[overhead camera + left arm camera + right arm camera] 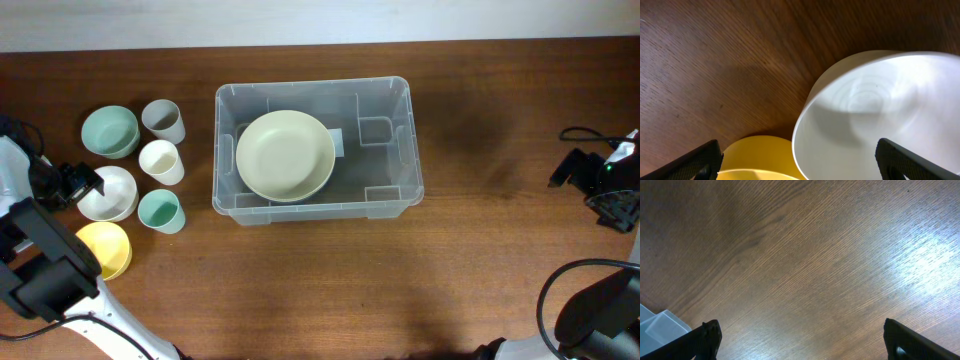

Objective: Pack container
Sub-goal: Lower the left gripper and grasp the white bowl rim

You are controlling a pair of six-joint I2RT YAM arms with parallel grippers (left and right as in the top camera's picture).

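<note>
Far to the left of the container, my left fingers (pixel 695 162) are spread wide and grip nothing. Between them in the wrist view are the near rim of a round white bowl (pixel 880 115) and, beside it, the edge of a round yellow bowl (pixel 760 157). I cannot tell whether either fingertip touches the white bowl.

The other dishes stand in a cluster on the wooden table (pixel 480 280), still to the left of the container. A round sea-green bowl (pixel 110 131) is the farthest from it. Nearer, in a column along the container's left wall, stand a grey cup (pixel 163 121), a cream cup (pixel 161 161) and a teal cup (pixel 161 211), all upright with their mouths open. None of them touches the container.

The large clear plastic rectangular container (pixel 385 100) sits upright at the middle of the table. A pale yellow-green round dish (pixel 285 155) lies inside it, filling its left half, and a white label (pixel 338 142) shows on the bottom just to the right of the dish. The right half of the container holds nothing.

Well to the right of the container, my right fingers (pixel 700 342) are also spread wide and hold nothing. Only bare wood lies between them, with a corner of the container at the lower left edge of that view.
</note>
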